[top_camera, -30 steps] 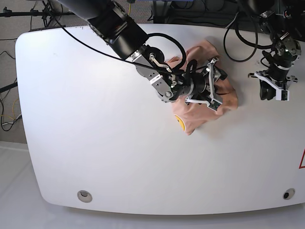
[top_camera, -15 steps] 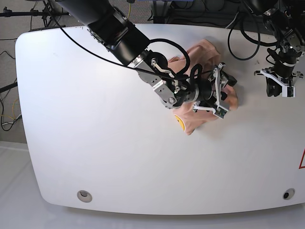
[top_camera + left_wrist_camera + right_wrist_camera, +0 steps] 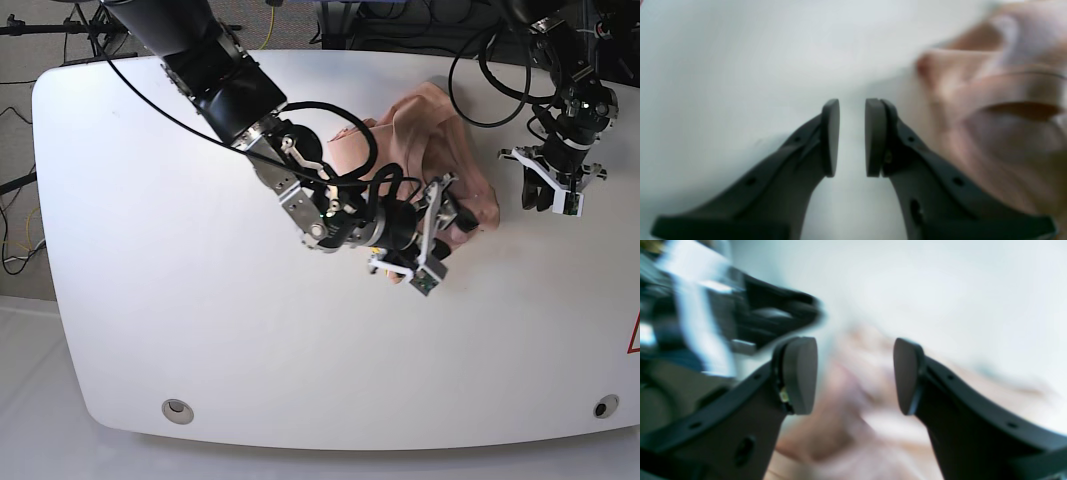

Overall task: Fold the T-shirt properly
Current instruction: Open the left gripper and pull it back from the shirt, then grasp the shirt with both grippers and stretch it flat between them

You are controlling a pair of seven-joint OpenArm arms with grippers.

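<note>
The right fingers, wide apart and empty at the T-shirt's six o'clock edge, may pinch several layers; the left fingers are nearly closed, empty.

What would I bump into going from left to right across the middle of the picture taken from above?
Bare white table → the right arm's black links → the right tool, open over the cloth → the pink T-shirt → the left tool, apart from the shirt.
</note>
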